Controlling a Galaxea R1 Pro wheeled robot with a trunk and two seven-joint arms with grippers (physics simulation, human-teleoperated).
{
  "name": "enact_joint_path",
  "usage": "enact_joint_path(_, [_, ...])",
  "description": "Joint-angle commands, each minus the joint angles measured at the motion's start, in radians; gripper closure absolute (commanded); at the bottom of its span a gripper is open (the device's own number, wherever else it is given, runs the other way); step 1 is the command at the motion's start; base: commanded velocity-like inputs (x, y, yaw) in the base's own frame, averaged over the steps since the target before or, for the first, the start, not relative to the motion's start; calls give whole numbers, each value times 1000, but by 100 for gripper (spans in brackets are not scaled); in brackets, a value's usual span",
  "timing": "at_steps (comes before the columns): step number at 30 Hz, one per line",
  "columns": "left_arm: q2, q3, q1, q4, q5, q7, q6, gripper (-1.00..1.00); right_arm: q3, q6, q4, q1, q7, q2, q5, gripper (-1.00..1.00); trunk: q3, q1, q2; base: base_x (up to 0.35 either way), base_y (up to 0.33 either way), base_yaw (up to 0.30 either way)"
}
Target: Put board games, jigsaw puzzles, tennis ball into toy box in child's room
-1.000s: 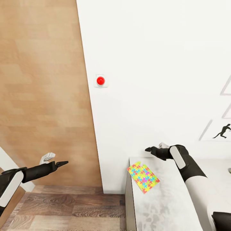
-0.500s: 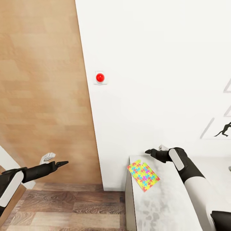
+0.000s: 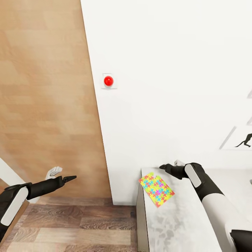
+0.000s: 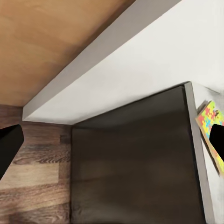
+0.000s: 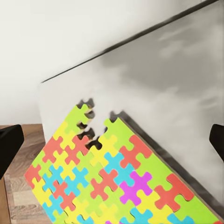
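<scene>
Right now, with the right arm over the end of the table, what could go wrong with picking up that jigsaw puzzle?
The jigsaw puzzle lies at the table's end with a corner at or slightly past the edge, so a sideways nudge from the right gripper might push it onto the floor. It lies flat, leaving the open fingers little to grip. The gripper is also close to the wall and could bump it on descent.

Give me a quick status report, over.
Left gripper off the table over wood floor, empty. Right gripper above the light-grey table near the wall, jaws open. Bright flat jigsaw puzzle at the table's end, nothing blocking it.
</scene>
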Motion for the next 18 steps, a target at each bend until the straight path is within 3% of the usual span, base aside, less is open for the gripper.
enact_joint_path(1, [-1, 1, -1, -1, 1, -4, 6, -100, -1, 4, -1, -1, -2, 0, -5, -100, -4, 1, -2, 0, 0, 0])
enact_joint_path(10, [-24, -1, -9, 7, 13, -36, 9, -100, 29, 3, -2, 0, 11, -8, -5, -100, -19, 1, -2, 0, 0, 0])
enact_joint_path(15, [-84, -13, -63, 54, 13, -48, 16, -100, 37, 3, -5, -1, 41, -16, -4, -100, -27, 1, -2, 0, 0, 0])
enact_joint_path(18, [-140, -29, -161, 169, 9, -51, 25, -100, 39, 3, -7, 0, 68, -27, -4, -100, -32, 1, -2, 0, 0, 0])
